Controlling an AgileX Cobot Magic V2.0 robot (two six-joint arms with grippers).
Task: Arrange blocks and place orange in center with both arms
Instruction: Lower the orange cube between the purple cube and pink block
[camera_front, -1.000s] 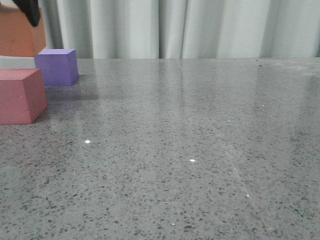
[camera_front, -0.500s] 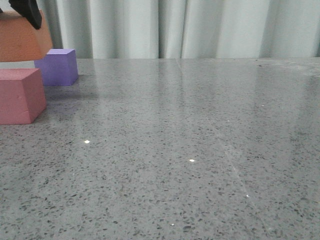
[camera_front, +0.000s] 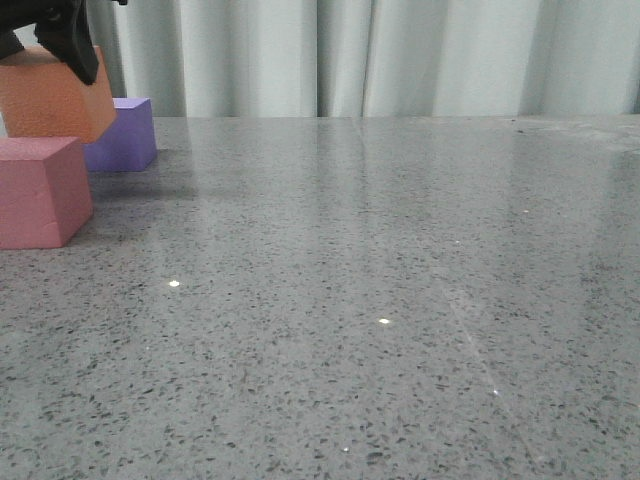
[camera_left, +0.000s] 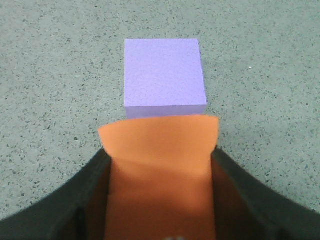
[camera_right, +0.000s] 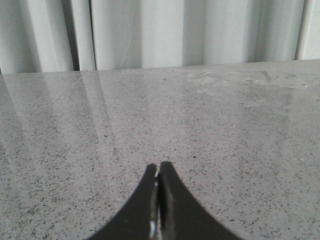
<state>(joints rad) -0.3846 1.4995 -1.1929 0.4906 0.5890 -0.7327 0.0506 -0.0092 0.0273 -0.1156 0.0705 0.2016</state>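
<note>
My left gripper (camera_front: 45, 45) is shut on the orange cube (camera_front: 55, 98) and holds it in the air at the far left, above the gap between the pink-red cube (camera_front: 40, 192) and the purple cube (camera_front: 128, 135). In the left wrist view the orange cube (camera_left: 160, 165) sits squeezed between the two black fingers (camera_left: 75, 200), with the purple cube (camera_left: 164, 76) just beyond it on the table. The pink-red cube is hidden in that view. My right gripper (camera_right: 159, 167) is shut and empty, low over bare table.
A grey speckled table (camera_front: 380, 300) runs across the front view. Pale curtains (camera_front: 380, 55) hang behind its far edge. The cubes stand near the left edge of the view.
The left gripper has come down and slightly right with the orange cube, which now sits lower, overlapping the purple cube in the front view. The two cubes on the table have not moved.
</note>
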